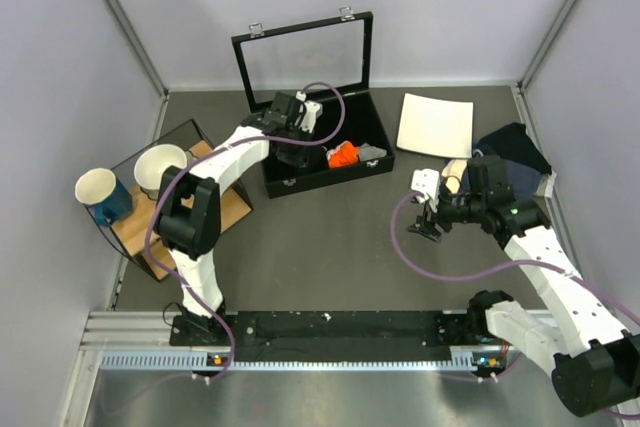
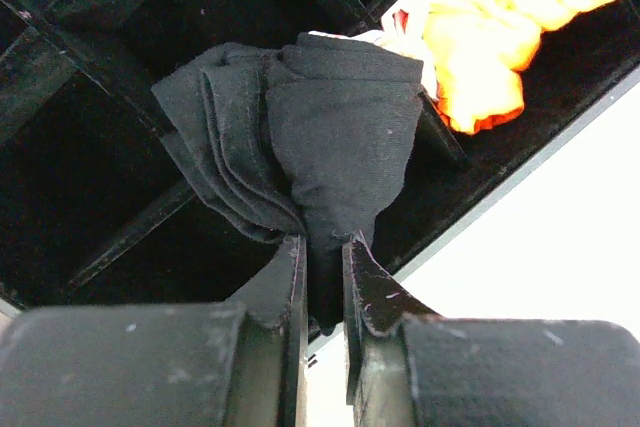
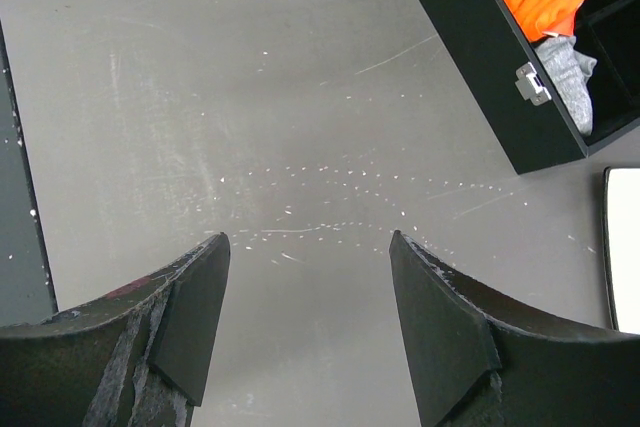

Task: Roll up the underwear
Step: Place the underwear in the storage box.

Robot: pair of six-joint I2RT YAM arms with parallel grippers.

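My left gripper (image 2: pixel 322 239) is shut on the lower end of a rolled bundle of black fabric (image 2: pixel 330 137) and holds it over the divided black box (image 1: pixel 330 179). In the top view that gripper (image 1: pixel 296 143) sits above the box's left part. The bundle is the underwear; other clothes, dark fabric with a pale beige strip, lie at the right, partly hidden under my right arm. My right gripper (image 1: pixel 428 225) hangs open over bare table to its left, with nothing between its fingertips (image 3: pixel 308 237).
An orange cloth roll (image 1: pixel 343 155) and a grey roll (image 1: pixel 372 152) lie in the box, whose lid (image 1: pixel 305 57) stands open. A white plate (image 1: pixel 436 125) and a navy garment (image 1: pixel 515 142) sit at the back right. Two cups (image 1: pixel 98 190) (image 1: pixel 160 169) stand on a wooden board at the left.
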